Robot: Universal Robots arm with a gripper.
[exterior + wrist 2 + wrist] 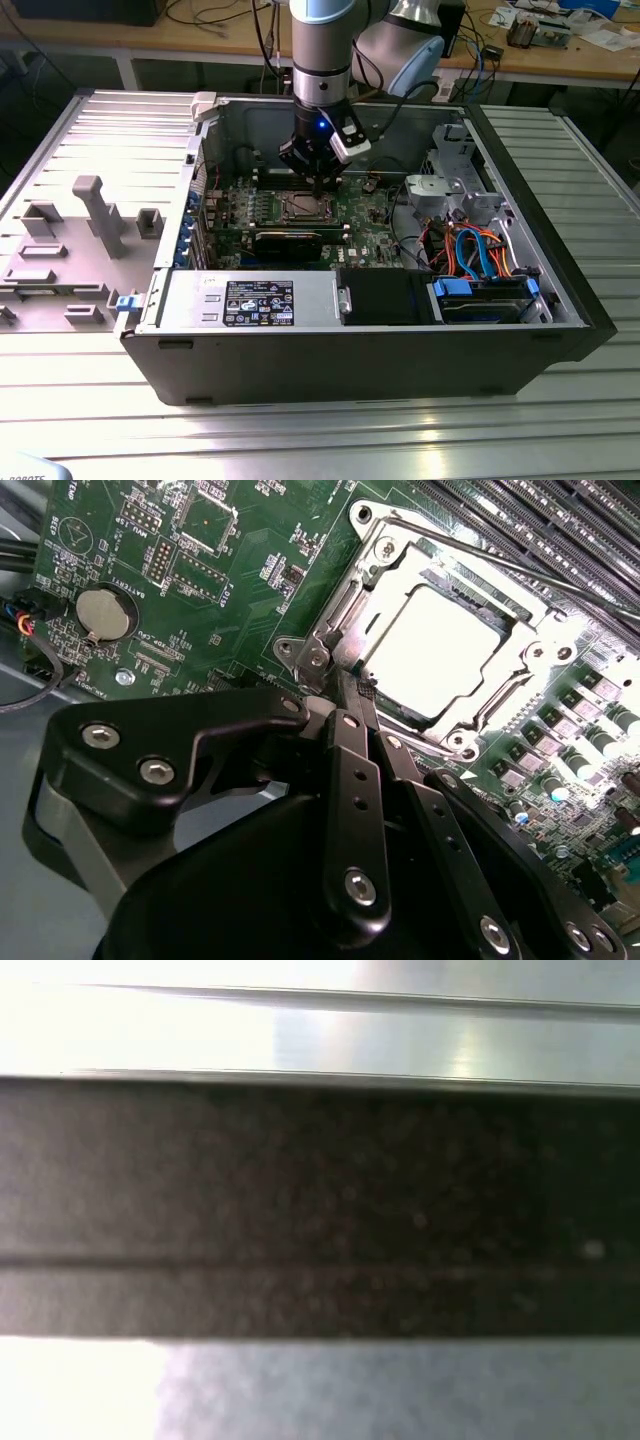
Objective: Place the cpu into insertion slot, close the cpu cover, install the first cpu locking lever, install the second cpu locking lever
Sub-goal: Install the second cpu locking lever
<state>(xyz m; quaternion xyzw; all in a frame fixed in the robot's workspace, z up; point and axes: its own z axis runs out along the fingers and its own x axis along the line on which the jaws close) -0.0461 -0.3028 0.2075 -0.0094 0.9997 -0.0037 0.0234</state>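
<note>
Ribbed metal tabletop [300,440] carries an opened computer case [560,290], lying on its side with the green motherboard [365,215] exposed, while a wooden workbench [240,35] strewn with cables runs along the back. Beside the case, toward the exterior view's left, a grey fixture plate [70,240] lies flat with grey plastic fittings standing on it.

Inside the case, the robot arm [322,50] reaches straight down and its gripper [320,185] hangs just over the insertion slot [305,207], partly blocking that slot from the exterior camera. A long black card [290,240] sits just in front of the slot, a silver power supply [245,300] lies along the near wall, and orange and blue cables [470,250] bunch around the drive cage toward the exterior view's right.

In the second wrist view the gripper's black fingers [355,740] are drawn together to a narrow tip, apparently holding nothing, at the corner of the slot. The cpu [440,650] lies seated in the slot, its top glaring bright under the light. The cpu cover [530,655] appears to lie flat around the chip. A round coin battery [103,615] sits on the board well apart from the socket.
</note>
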